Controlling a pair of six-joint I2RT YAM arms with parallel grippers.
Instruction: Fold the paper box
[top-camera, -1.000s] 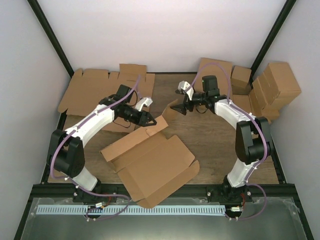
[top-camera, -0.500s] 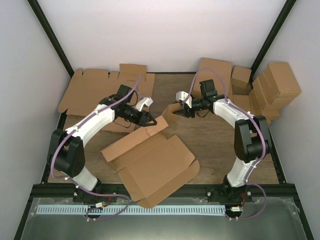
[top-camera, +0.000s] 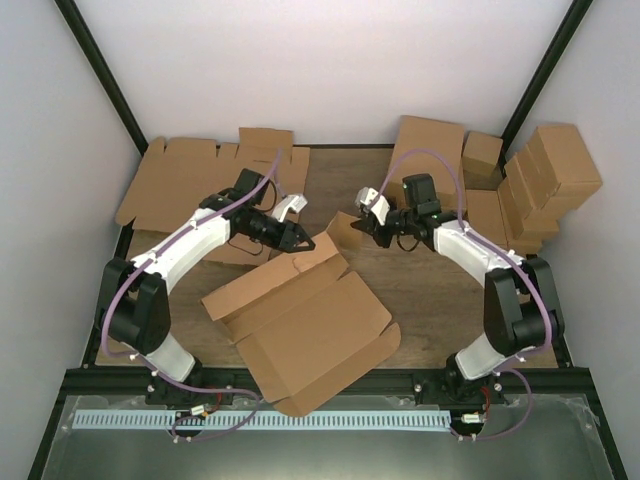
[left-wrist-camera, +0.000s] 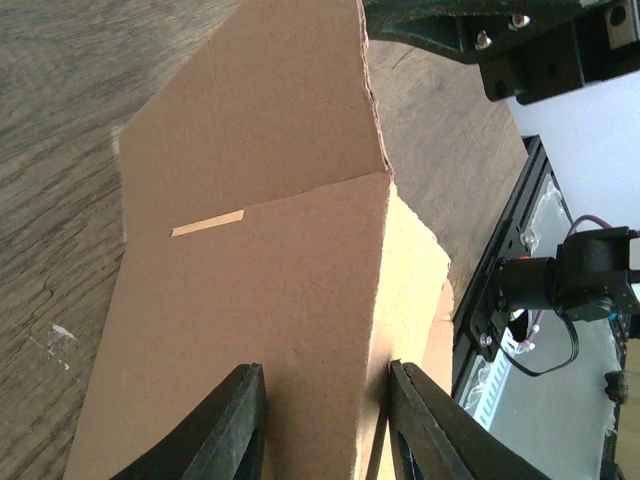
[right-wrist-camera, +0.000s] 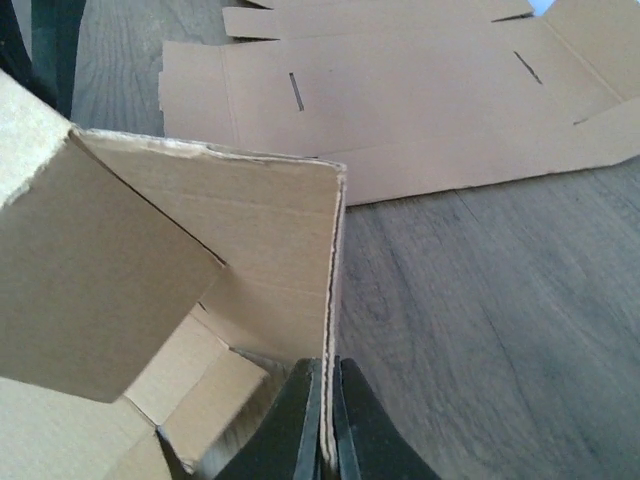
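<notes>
The paper box (top-camera: 300, 330) lies half folded in the middle of the table, its back wall raised. My left gripper (top-camera: 297, 243) holds the top of that back wall; in the left wrist view the brown cardboard (left-wrist-camera: 260, 200) fills the gap between the two black fingers (left-wrist-camera: 235, 420), so my left gripper (left-wrist-camera: 325, 405) is shut on it. My right gripper (top-camera: 362, 222) is shut on the edge of the upright end flap (top-camera: 345, 228). In the right wrist view the flap (right-wrist-camera: 260, 250) stands on edge, pinched in my right gripper (right-wrist-camera: 328, 368).
Flat cardboard blanks (top-camera: 185, 180) lie stacked at the back left, also seen as blanks (right-wrist-camera: 400, 90) beyond the flap. Several closed brown boxes (top-camera: 545, 175) are piled at the back right, with another blank (top-camera: 430, 140) beside them. Black frame posts (top-camera: 100, 70) stand at the table's corners.
My right gripper has gone from open to shut on the end flap and has shifted slightly towards the box. The left gripper has kept its hold and place.
</notes>
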